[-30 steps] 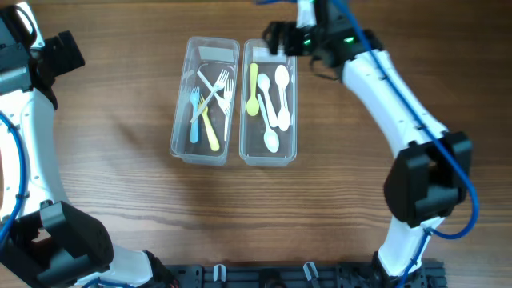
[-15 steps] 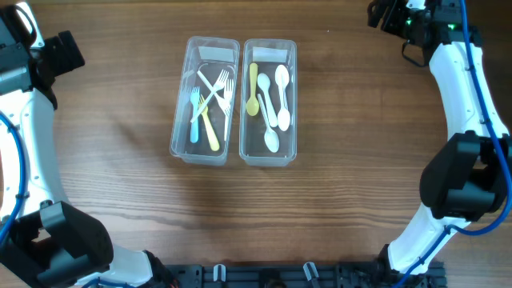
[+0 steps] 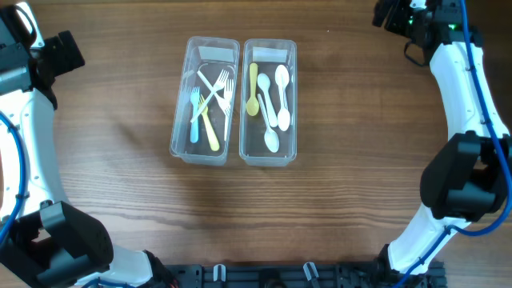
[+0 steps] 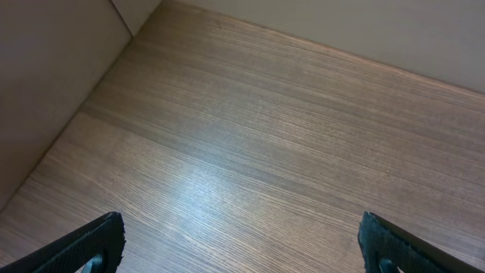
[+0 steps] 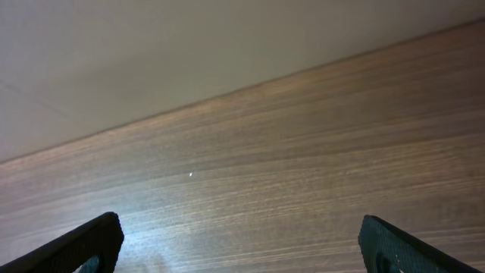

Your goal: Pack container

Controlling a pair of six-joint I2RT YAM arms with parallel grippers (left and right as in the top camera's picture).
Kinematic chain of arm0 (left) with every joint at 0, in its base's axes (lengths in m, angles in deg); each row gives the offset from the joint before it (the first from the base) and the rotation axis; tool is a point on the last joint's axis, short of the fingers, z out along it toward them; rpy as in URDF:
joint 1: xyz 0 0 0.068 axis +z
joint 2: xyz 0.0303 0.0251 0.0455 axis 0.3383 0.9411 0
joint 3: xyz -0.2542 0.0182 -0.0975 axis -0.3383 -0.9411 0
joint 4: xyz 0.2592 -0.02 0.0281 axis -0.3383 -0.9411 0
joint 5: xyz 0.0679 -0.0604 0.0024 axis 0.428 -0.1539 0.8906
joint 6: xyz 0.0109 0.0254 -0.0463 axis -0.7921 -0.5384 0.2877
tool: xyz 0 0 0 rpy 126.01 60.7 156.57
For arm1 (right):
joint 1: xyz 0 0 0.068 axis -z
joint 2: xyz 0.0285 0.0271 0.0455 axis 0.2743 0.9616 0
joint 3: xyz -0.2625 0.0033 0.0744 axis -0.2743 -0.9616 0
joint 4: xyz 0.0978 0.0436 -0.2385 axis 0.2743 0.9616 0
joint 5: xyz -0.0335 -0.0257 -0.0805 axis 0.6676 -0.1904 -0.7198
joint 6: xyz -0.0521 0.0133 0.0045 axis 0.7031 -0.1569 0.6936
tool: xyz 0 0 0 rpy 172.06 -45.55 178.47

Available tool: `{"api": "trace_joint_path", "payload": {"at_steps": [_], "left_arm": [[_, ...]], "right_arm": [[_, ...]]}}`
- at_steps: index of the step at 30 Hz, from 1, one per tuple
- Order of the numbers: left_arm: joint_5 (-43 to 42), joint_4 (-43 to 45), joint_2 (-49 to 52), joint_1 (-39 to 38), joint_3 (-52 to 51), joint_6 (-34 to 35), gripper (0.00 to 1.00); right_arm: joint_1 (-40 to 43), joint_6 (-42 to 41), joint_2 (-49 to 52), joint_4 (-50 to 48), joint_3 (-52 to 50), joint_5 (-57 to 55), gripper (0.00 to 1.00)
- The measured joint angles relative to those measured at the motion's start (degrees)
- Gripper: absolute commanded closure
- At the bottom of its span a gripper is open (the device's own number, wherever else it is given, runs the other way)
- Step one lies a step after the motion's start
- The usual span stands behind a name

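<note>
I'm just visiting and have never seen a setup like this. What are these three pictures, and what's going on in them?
You are looking at two robot arms at a wooden table. The big picture is taken from a camera fixed above. It shows two clear plastic boxes side by side: the left box holds forks, the right box holds spoons. The white arms curve in from both sides.

The other two pictures come from small cameras mounted on each arm's wrist. The dark shapes in their bottom corners are the fingers of that arm's own pincer. The left gripper and the right gripper both stand open over bare wood, away from the boxes. Neither holds anything.
</note>
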State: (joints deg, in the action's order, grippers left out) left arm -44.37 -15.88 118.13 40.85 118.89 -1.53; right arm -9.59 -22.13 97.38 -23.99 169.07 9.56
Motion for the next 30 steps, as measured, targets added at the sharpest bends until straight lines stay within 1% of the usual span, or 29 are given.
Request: {"api": "trace_joint_path", "payload": {"at_steps": [2, 3, 6, 7, 8, 11, 12, 13, 15, 17, 18, 20, 22, 23, 24, 25, 26, 28, 30], "left_arm": [[0.0, 0.0, 0.0, 0.0, 0.0, 0.0, 0.00], [0.0, 0.0, 0.0, 0.0, 0.0, 0.0, 0.00], [0.0, -0.2, 0.0, 0.0, 0.0, 0.0, 0.00], [0.0, 0.0, 0.0, 0.0, 0.0, 0.0, 0.00], [0.0, -0.1, 0.0, 0.0, 0.0, 0.0, 0.00], [0.0, 0.0, 0.0, 0.0, 0.0, 0.0, 0.00], [0.0, 0.0, 0.0, 0.0, 0.0, 0.0, 0.00], [0.0, -0.1, 0.0, 0.0, 0.0, 0.0, 0.00], [0.0, -0.2, 0.0, 0.0, 0.0, 0.0, 0.00], [0.0, -0.2, 0.0, 0.0, 0.0, 0.0, 0.00], [0.0, 0.0, 0.0, 0.0, 0.0, 0.0, 0.00], [0.0, 0.0, 0.0, 0.0, 0.0, 0.0, 0.00], [0.0, 0.0, 0.0, 0.0, 0.0, 0.0, 0.00], [0.0, 0.0, 0.0, 0.0, 0.0, 0.0, 0.00], [0.0, 0.0, 0.0, 0.0, 0.0, 0.0, 0.00], [0.0, 0.0, 0.0, 0.0, 0.0, 0.0, 0.00], [0.0, 0.0, 0.0, 0.0, 0.0, 0.0, 0.00], [0.0, 0.0, 0.0, 0.0, 0.0, 0.0, 0.00], [0.0, 0.0, 0.0, 0.0, 0.0, 0.0, 0.00]], "right_arm": [[0.0, 1.5, -2.6, 0.2, 0.0, -0.7, 0.00], [0.0, 3.6, -6.6, 0.3, 0.0, -1.1, 0.00], [0.0, 10.9, -25.9, 2.0, 0.0, -1.5, 0.00], [0.0, 12.5, -36.8, 5.1, 0.3, -1.6, 0.00], [0.0, 12.9, -41.8, 7.0, 1.0, -1.7, 0.00], [0.0, 14.0, -57.5, 19.5, 2.2, -1.8, 0.00], [0.0, 14.3, -62.4, 25.0, 2.1, -2.0, 0.00], [0.0, 14.4, -65.8, 27.6, 1.8, -2.2, 0.00], [0.0, 14.8, -73.3, 30.4, -2.8, -2.8, 0.00], [0.0, 14.8, -80.2, 29.0, -9.4, -3.2, 0.00], [0.0, 14.8, -82.8, 27.7, -12.5, -3.2, 0.00], [0.0, 14.8, -91.4, 22.0, -26.9, -3.4, 0.00], [0.0, 14.9, -94.7, 12.3, -36.7, -3.4, 0.00], [0.0, 15.0, -97.3, 8.7, -45.9, -3.4, 0.00], [0.0, 15.0, -98.1, 5.6, -50.6, -3.4, 0.00], [0.0, 15.0, -98.7, -1.4, -56.7, -3.4, 0.00], [0.0, 15.0, -99.8, -6.5, -63.3, -3.4, 0.00], [0.0, 15.0, -101.5, -16.7, -73.5, -3.3, 0.00], [0.0, 15.0, -103.6, -22.1, -79.7, -2.8, 0.00]]}}
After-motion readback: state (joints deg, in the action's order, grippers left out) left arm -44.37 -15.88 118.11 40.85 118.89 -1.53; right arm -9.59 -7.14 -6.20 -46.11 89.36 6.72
